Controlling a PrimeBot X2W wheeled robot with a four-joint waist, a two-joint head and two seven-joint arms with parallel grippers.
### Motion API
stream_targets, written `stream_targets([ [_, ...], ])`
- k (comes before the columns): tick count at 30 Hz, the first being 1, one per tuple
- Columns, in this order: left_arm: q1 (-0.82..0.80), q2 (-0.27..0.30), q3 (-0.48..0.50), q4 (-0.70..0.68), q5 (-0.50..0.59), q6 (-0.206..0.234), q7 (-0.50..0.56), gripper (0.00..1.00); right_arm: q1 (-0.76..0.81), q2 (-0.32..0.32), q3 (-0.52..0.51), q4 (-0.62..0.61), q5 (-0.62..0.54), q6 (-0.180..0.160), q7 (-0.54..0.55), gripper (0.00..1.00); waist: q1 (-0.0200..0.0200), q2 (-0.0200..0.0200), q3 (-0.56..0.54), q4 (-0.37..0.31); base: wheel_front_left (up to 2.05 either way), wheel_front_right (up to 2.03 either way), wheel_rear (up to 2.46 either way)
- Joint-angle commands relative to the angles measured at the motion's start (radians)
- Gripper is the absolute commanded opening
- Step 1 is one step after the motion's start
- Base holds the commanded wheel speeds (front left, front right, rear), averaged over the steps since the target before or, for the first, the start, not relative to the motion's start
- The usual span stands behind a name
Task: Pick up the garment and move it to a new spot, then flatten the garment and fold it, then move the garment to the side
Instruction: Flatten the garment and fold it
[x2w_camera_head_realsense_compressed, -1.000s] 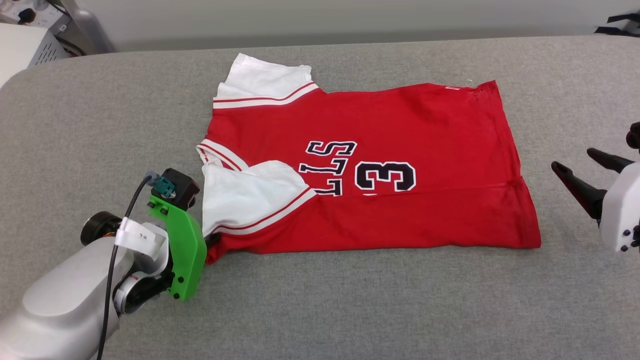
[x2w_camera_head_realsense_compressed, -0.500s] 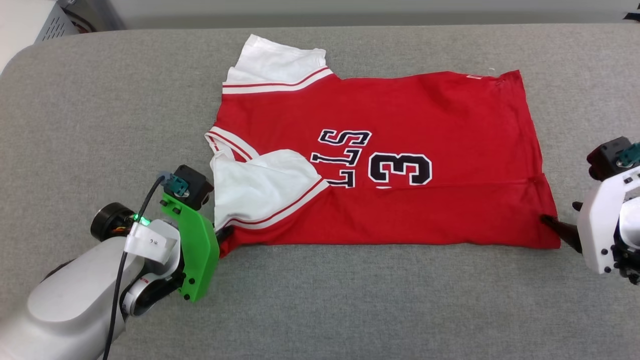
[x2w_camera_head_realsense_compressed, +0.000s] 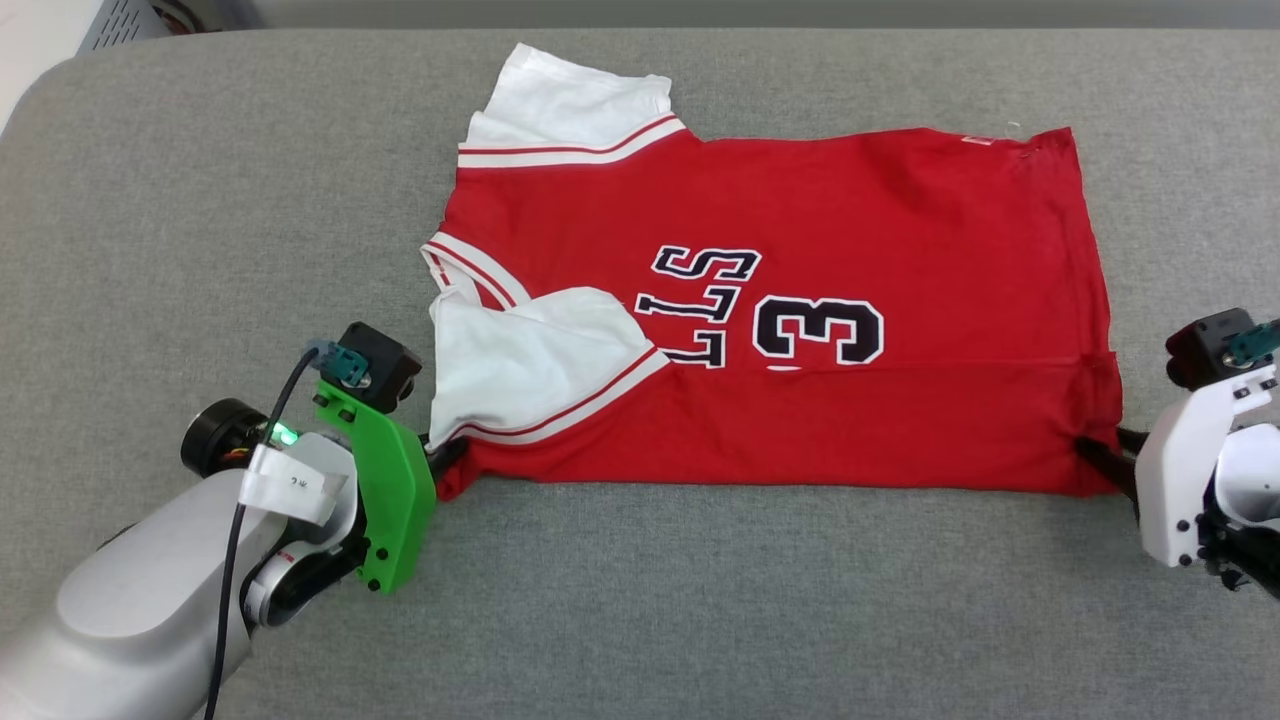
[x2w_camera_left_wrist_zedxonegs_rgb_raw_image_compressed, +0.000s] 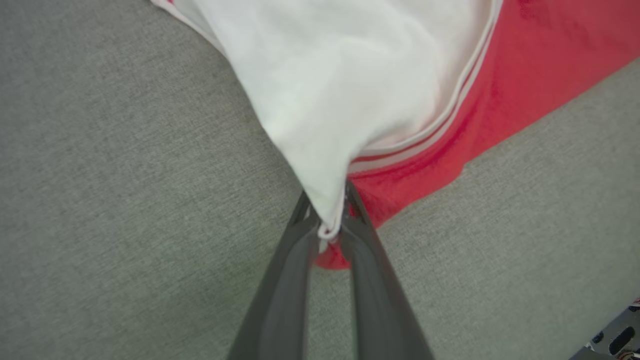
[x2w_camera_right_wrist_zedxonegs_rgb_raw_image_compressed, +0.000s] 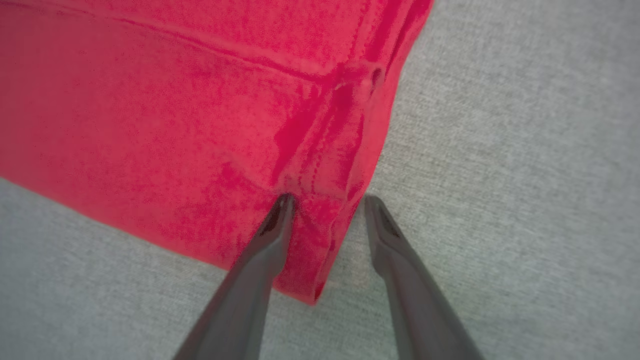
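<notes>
Partly hidden, left end effector (x2w_camera_left_wrist_zedxonegs_rgb_raw_image_compressed: 328, 210) pinches garment (x2w_camera_head_realsense_compressed: 800, 200); right end effector (x2w_camera_right_wrist_zedxonegs_rgb_raw_image_compressed: 327, 202) gapes astride hem (x2w_camera_right_wrist_zedxonegs_rgb_raw_image_compressed: 352, 165).

The head camera looks forward and steeply down on the grey surface (x2w_camera_head_realsense_compressed: 700, 600), far enough off to take in the whole garment (x2w_camera_head_realsense_compressed: 800, 200), with the left claw (x2w_camera_head_realsense_compressed: 440, 462) at lower left and the right claw (x2w_camera_head_realsense_compressed: 1098, 458) at lower right. The left wrist camera sits just behind the left claw, looking along its fingers, very close to the white sleeve corner at its tips. The right wrist camera looks likewise at the red hem corner between the right claw's tips. The head view shares both corners.
</notes>
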Motion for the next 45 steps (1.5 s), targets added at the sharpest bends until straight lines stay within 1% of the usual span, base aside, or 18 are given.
stream_targets([
  [1,0.013,-0.002,0.009,0.01,-0.006,-0.004,-0.011,0.0,0.024,0.029,0.037,0.016,0.011,0.001,-0.009,0.0,0.0,0.0,-0.021,-0.011,0.0,0.0,0.0],
  [6,0.032,0.011,0.02,0.025,-0.031,-0.014,-0.029,0.0,0.016,-0.005,0.036,-0.016,0.031,0.001,-0.068,0.0,0.0,0.0,-0.065,-0.017,0.0,0.0,0.0],
  [12,0.066,0.037,0.019,0.002,-0.056,-0.018,-0.026,0.0,0.049,-0.056,0.013,-0.088,0.047,0.001,-0.117,0.0,0.0,0.0,-0.117,-0.017,0.0,0.0,0.0],
  [18,0.123,0.077,0.009,-0.061,-0.075,-0.003,-0.021,0.0,0.129,-0.092,-0.02,-0.164,0.059,0.001,-0.125,0.0,0.0,0.0,-0.161,-0.018,0.0,0.0,0.0],
  [26,0.218,0.117,-0.018,-0.136,-0.102,0.029,-0.013,0.0,0.29,-0.117,-0.114,-0.244,0.066,0.001,-0.111,0.0,0.0,0.0,-0.182,-0.015,0.0,0.0,0.0],
  [30,0.244,0.115,-0.029,-0.14,-0.11,0.041,-0.012,0.0,0.349,-0.109,-0.155,-0.25,0.053,0.001,-0.088,0.0,0.0,0.0,-0.176,-0.017,0.0,0.0,0.0],
  [37,0.253,0.07,-0.033,-0.071,-0.118,0.042,-0.032,0.0,0.367,-0.038,-0.197,-0.205,0.033,0.001,-0.064,0.0,0.0,0.0,-0.142,-0.024,0.0,0.0,0.0],
  [38,0.248,0.044,-0.035,-0.02,-0.116,0.034,-0.044,0.0,0.36,-0.003,-0.194,-0.165,0.021,0.001,-0.067,0.0,0.0,0.0,-0.131,-0.024,0.0,0.0,0.0],
  [39,0.244,0.02,-0.036,0.024,-0.112,0.027,-0.061,0.05,0.352,0.019,-0.185,-0.131,0.005,0.001,-0.085,0.0,0.0,0.0,-0.128,-0.023,0.0,0.0,0.0],
  [40,0.243,0.014,-0.037,0.039,-0.111,0.027,-0.065,0.73,0.35,0.024,-0.186,-0.119,-0.006,0.001,-0.099,0.43,0.0,0.0,-0.129,-0.021,0.0,0.0,0.0],
  [41,0.243,0.011,-0.037,0.048,-0.107,0.027,-0.07,1.0,0.35,0.03,-0.188,-0.11,-0.012,0.001,-0.111,1.0,0.0,0.0,-0.132,-0.021,0.0,0.0,0.0],
  [45,0.244,0.019,-0.027,0.06,-0.093,0.031,-0.109,1.0,0.353,0.054,-0.222,-0.099,-0.047,0.001,-0.189,1.0,0.0,0.0,-0.153,-0.017,0.0,0.0,0.0],
])
